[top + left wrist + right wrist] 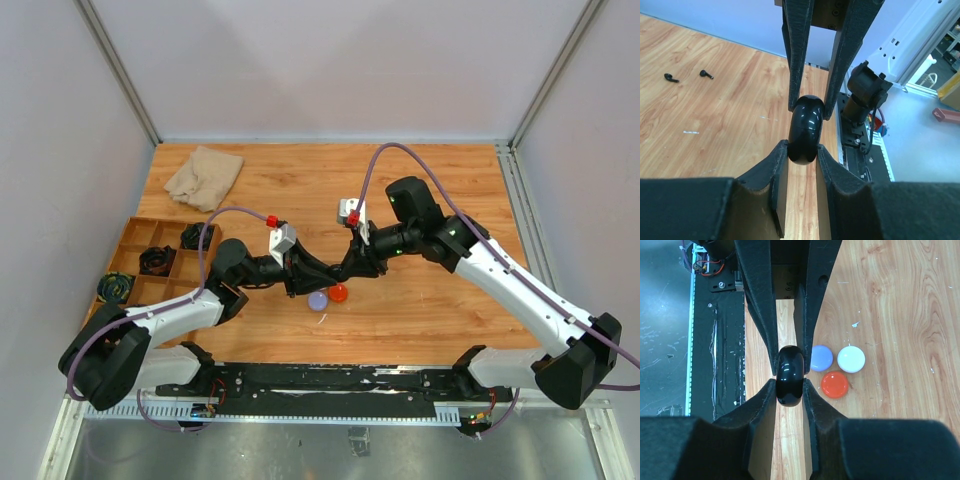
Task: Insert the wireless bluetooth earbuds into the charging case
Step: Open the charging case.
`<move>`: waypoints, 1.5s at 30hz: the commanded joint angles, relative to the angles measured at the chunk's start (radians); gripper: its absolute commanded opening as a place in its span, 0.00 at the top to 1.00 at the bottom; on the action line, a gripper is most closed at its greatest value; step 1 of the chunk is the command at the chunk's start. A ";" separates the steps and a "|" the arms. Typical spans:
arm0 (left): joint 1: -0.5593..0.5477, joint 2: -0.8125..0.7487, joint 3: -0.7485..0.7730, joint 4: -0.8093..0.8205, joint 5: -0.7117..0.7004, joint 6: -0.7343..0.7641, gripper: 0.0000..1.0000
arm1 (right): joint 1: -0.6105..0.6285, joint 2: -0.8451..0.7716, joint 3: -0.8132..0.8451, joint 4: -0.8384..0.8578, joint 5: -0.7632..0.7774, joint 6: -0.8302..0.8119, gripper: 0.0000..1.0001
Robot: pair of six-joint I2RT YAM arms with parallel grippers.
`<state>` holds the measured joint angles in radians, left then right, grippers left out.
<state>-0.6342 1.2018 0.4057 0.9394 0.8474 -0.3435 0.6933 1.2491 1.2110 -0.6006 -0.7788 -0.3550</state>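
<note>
Both grippers grip one glossy black round case (805, 127), closed, edge-on, held above the table. My left gripper (802, 147) pinches its lower part and my right gripper's fingers (797, 60) clamp it from the other side. In the right wrist view the case (790, 374) sits between my right gripper (790, 385) and the left fingers (760, 300). Two tiny black stemmed earbuds (671, 77) (705, 74) lie on the wood, apart from the grippers. In the top view the grippers meet at mid-table (335, 270); I see no earbuds there.
Three round pucks lie together under the grippers: lilac (821, 358), white (851, 359), red (834, 384). A beige cloth (205, 175) lies at the back left. A wooden compartment tray (135, 222) holding dark items stands at the left edge.
</note>
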 commanded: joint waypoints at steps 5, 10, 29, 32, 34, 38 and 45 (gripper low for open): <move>0.002 -0.017 0.001 0.059 -0.026 -0.001 1.00 | 0.015 -0.005 0.030 0.017 0.040 -0.015 0.67; 0.002 -0.048 -0.054 0.111 -0.129 -0.003 1.00 | 0.027 -0.034 0.006 0.078 0.103 0.013 0.45; 0.002 -0.127 -0.183 0.320 -0.201 0.017 1.00 | 0.109 -0.080 -0.108 0.320 0.253 0.071 0.21; 0.002 -0.124 -0.194 0.347 -0.182 0.025 1.00 | 0.111 -0.084 -0.115 0.337 0.262 0.076 0.20; 0.002 -0.120 -0.200 0.363 -0.165 0.033 1.00 | 0.111 -0.088 -0.116 0.345 0.277 0.079 0.20; 0.002 -0.113 -0.213 0.386 -0.137 0.054 1.00 | 0.110 -0.108 -0.111 0.349 0.296 0.083 0.19; 0.002 -0.113 -0.222 0.383 -0.100 0.094 1.00 | 0.111 -0.137 -0.107 0.367 0.326 0.109 0.18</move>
<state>-0.6338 1.0893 0.2001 1.2800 0.6743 -0.2905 0.7876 1.1477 1.1038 -0.2962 -0.5163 -0.2672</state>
